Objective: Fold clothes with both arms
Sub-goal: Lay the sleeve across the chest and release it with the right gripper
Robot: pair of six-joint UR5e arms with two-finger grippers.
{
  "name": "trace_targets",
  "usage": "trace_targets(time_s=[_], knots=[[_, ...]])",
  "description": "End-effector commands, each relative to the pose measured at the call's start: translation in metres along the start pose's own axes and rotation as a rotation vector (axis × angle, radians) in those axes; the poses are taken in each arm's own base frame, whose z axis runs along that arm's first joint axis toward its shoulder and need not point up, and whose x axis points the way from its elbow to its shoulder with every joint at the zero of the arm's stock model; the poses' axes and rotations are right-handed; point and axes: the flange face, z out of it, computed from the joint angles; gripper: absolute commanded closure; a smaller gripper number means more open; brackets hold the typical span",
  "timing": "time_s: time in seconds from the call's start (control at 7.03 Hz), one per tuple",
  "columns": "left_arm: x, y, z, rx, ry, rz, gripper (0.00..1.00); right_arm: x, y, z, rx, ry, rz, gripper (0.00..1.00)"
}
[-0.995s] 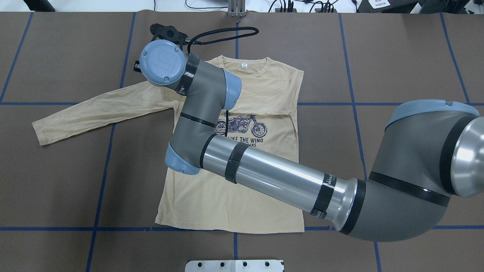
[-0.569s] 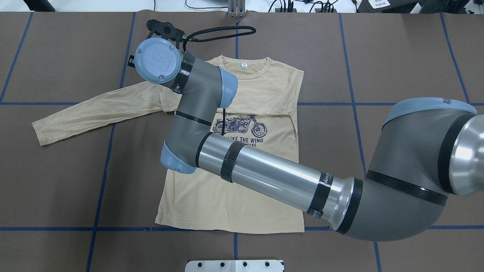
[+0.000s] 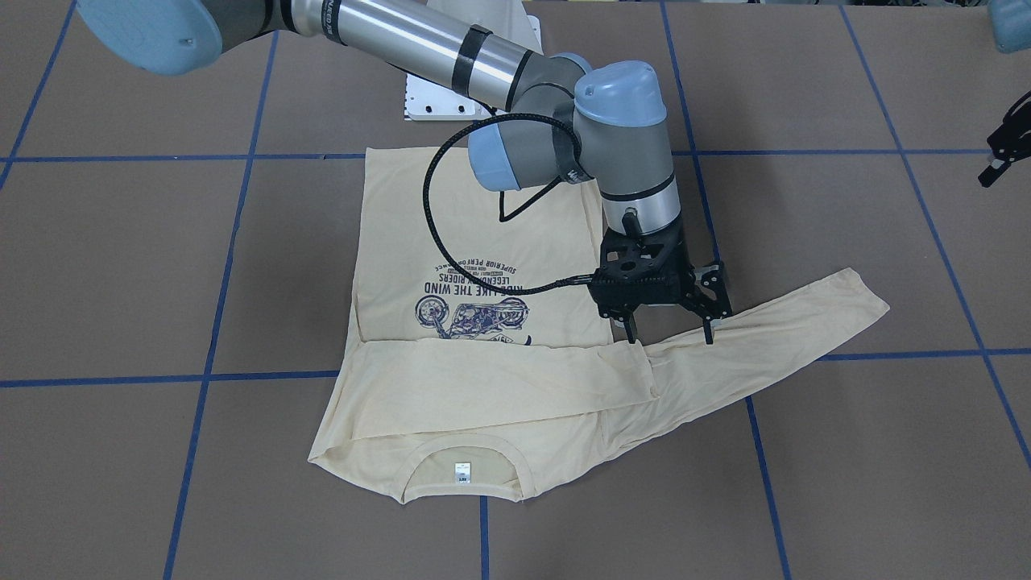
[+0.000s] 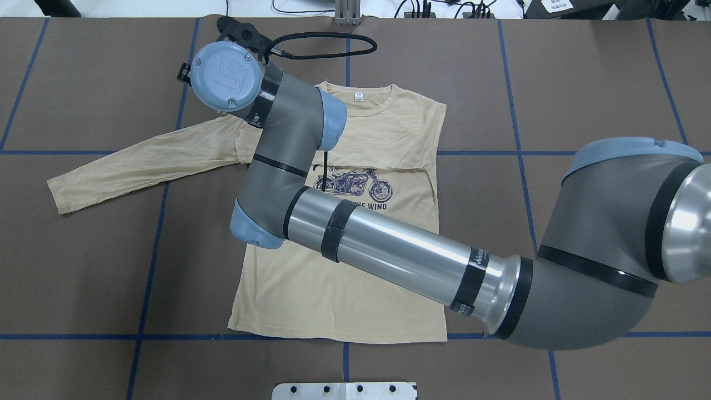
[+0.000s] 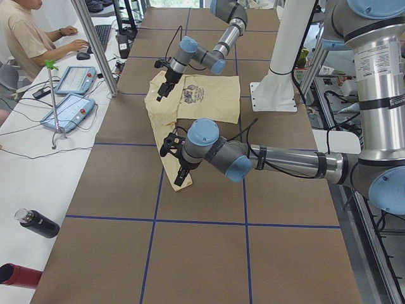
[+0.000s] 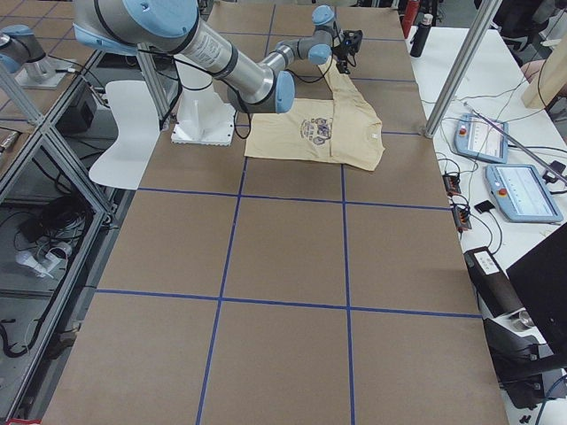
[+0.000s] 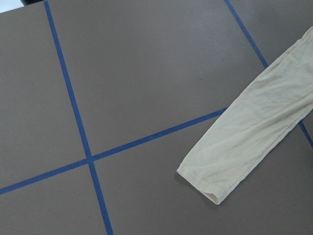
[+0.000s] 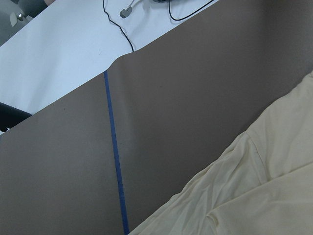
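**Bimanual folding set-up, read from the robot's left to its right.** At the far left, the black two-finger left gripper (image 3: 1000,151) is seen only in part at the frame edge, above the brown paper-covered table (image 4: 583,83) marked with blue tape lines (image 4: 516,111). Whether its jaws are parted cannot be told.

Near it, but apart from it, the cuff (image 7: 215,181) of the outstretched sleeve (image 4: 139,164) is laid flat on the table. This sleeve belongs to the pale cream-yellow long-sleeved T-shirt (image 4: 333,300) of thin fabric. The shirt is spread print-side up at the table's middle, hem toward the robot and collar away.

At the sleeve's shoulder end, the black two-finger right gripper (image 3: 669,329) is pointed downward, its jaws spread wide and nothing gripped between them. Its fingertips (image 3: 708,330) are shown at the fabric's edge, but contact cannot be confirmed.

Further right, the navy motorcycle print (image 4: 361,186) and the small white neck tag (image 4: 359,97) are exposed. The other sleeve (image 3: 499,379) is folded across the chest. The silver-grey right arm (image 4: 400,258) is stretched over the shirt from the robot's right.
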Motion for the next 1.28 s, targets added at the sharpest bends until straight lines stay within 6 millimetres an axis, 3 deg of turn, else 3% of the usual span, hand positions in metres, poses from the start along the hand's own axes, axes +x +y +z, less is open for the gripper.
trace_targets(time_s=[0.0,0.14,0.28,0.57,1.0,1.14], knots=[[-0.024,-0.014,0.061,-0.011,0.038,-0.012,0.01,0.08,-0.011,-0.016,-0.037,-0.029,0.033,0.01],[-0.001,-0.033,0.105,-0.071,0.071,-0.068,0.01,0.104,-0.018,-0.023,-0.061,-0.03,0.03,0.01],[0.019,-0.03,0.137,-0.113,0.089,-0.067,0.01,0.107,-0.019,-0.027,-0.083,-0.03,0.032,0.01],[0.011,-0.041,0.168,-0.083,0.105,-0.02,0.01,0.171,-0.03,-0.054,-0.109,-0.044,0.031,0.01],[-0.008,-0.034,0.203,-0.098,0.111,-0.013,0.02,0.2,-0.039,-0.054,-0.128,-0.021,0.031,0.01],[-0.013,-0.029,0.205,-0.107,0.107,-0.021,0.16,0.206,-0.041,-0.055,-0.125,-0.018,0.032,0.01]])
